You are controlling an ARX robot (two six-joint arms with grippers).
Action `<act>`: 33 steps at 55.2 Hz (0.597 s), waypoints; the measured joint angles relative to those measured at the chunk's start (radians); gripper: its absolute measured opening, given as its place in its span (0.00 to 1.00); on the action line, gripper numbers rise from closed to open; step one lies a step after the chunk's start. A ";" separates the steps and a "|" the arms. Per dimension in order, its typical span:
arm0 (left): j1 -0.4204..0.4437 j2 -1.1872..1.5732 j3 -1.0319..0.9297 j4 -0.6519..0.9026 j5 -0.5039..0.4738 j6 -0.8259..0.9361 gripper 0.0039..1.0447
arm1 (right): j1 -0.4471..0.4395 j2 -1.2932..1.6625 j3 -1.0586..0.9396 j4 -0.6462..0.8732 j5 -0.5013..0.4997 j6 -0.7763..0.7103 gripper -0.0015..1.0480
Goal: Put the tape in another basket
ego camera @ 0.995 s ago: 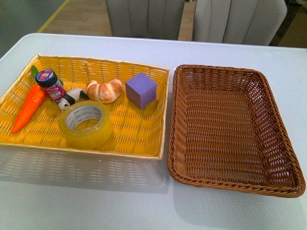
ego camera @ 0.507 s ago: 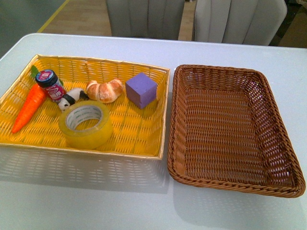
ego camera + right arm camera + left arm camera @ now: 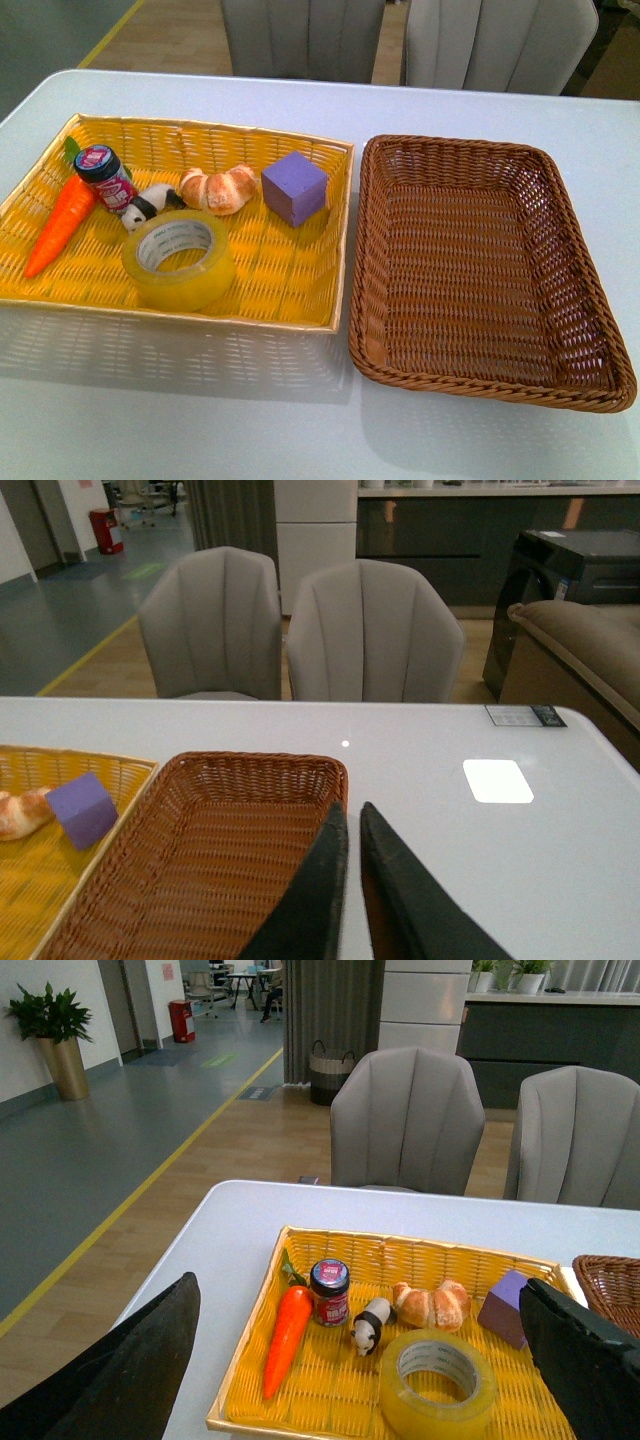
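Front view: the wide roll of translucent yellowish packing tape (image 3: pixel 178 258) lies flat in the lower left of the frame, inside the bright yellow woven tray (image 3: pixel 285 275). The dark brown wicker basket (image 3: pixel 480 385) fills the right half, just beside that tray.

Left wrist view: my left gripper (image 3: pixel 358 1282) is spread wide and holds nothing. The packing tape (image 3: pixel 437 1380) sits in the tray beyond it.

Right wrist view: my right gripper (image 3: pixel 351 810) is pinched to a thin gap with nothing in it, its tips well above the wicker basket (image 3: pixel 200 765).
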 joint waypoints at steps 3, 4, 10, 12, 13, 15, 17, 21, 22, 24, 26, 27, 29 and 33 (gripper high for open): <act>0.000 0.000 0.000 0.000 0.000 0.000 0.92 | 0.000 0.000 0.000 0.000 0.000 0.000 0.23; 0.000 0.000 0.000 0.000 0.000 0.000 0.92 | 0.000 0.000 0.000 0.000 0.000 0.000 0.26; 0.000 0.000 0.000 0.000 0.000 0.000 0.92 | 0.000 0.000 0.000 0.000 0.000 0.000 0.45; 0.000 0.000 0.000 0.000 0.000 0.000 0.92 | 0.000 0.000 0.000 0.000 0.000 0.000 0.51; 0.000 0.000 0.000 0.000 0.000 0.000 0.92 | 0.000 0.000 0.000 0.000 0.000 0.000 0.53; 0.000 0.000 0.000 0.000 0.000 0.000 0.92 | 0.000 0.000 0.000 0.000 0.000 0.000 0.60; 0.000 0.000 0.000 0.000 0.000 0.000 0.92 | 0.000 0.000 0.000 0.000 0.000 0.000 0.67; 0.014 0.037 0.032 -0.087 0.058 -0.045 0.92 | 0.000 0.000 0.000 -0.001 0.000 0.000 0.85; 0.024 0.098 0.076 -0.188 0.104 -0.090 0.92 | 0.000 0.000 0.000 -0.001 0.000 0.000 0.89; 0.035 0.241 0.139 -0.281 0.135 -0.161 0.92 | 0.000 -0.001 0.000 -0.001 -0.001 0.000 0.93; 0.040 0.348 0.163 -0.266 0.135 -0.190 0.92 | 0.000 -0.001 0.000 0.000 0.000 0.000 0.91; 0.045 0.396 0.171 -0.243 0.135 -0.203 0.92 | 0.000 -0.001 0.000 -0.001 0.000 0.000 0.91; 0.052 0.491 0.188 -0.183 0.139 -0.222 0.92 | 0.000 -0.001 0.000 -0.001 0.000 0.000 0.91; 0.057 0.660 0.218 -0.055 0.133 -0.226 0.92 | 0.000 -0.001 0.000 -0.001 0.000 0.000 0.91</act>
